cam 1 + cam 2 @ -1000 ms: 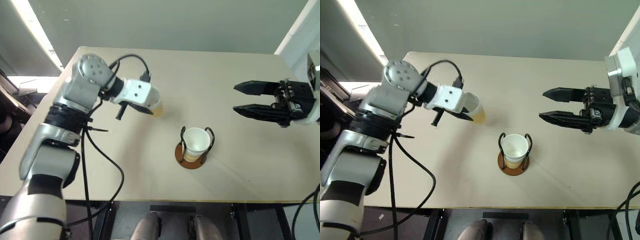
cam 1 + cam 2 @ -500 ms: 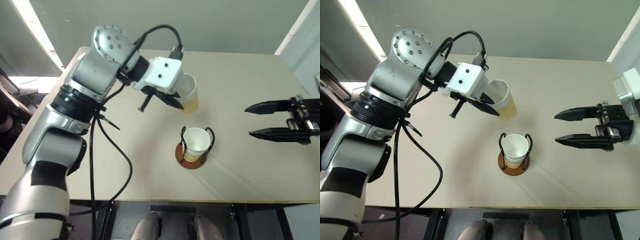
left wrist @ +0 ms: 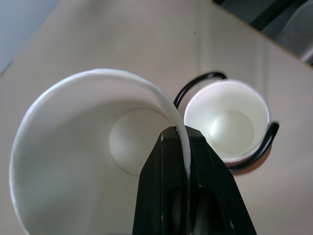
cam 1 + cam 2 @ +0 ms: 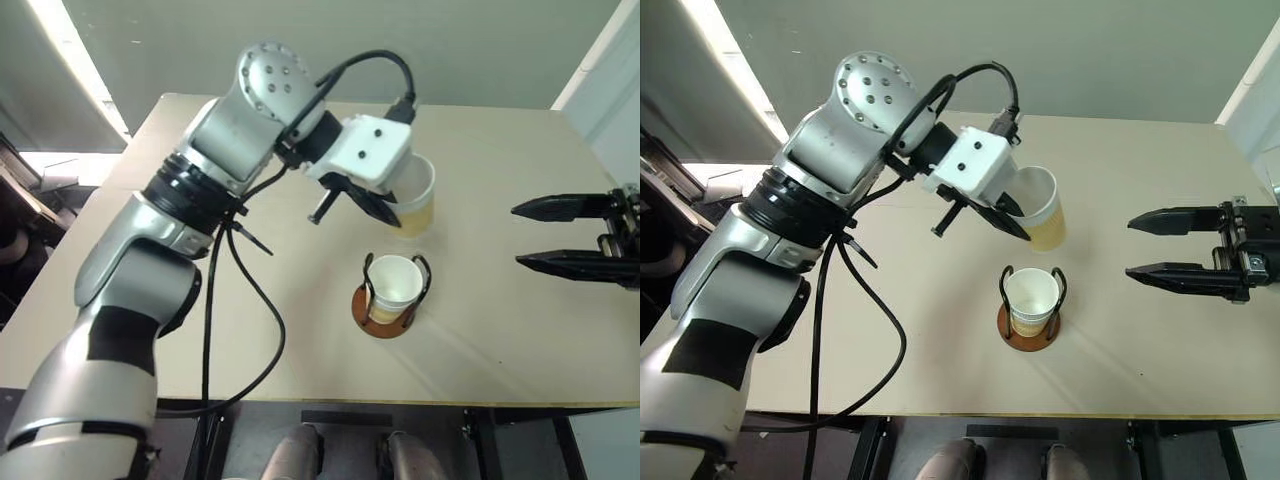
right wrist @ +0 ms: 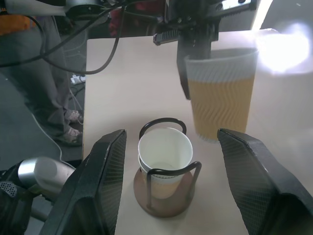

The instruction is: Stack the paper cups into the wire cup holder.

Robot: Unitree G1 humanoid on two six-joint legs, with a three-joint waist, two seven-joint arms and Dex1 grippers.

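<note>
The paper cups are split between two places: at least one sits nested in the wire cup holder (image 4: 389,296) on the table (image 4: 500,180), its white mouth facing up between the two black wire loops, and another paper cup (image 4: 412,195) hangs in the air just beyond the holder, carried by the left gripper (image 3: 184,147). That gripper is clamped on the cup's rim, one finger inside and one outside, which leaves the tapered bottom free to drop into the cup below. The carried cup is roughly upright, slightly tilted, and stands beside the holder rather than over it, so it likely needs to shift across before lowering. The right gripper (image 4: 1148,245) hangs spread and empty, well apart to the side, probably kept clear of the left arm's path.
</note>
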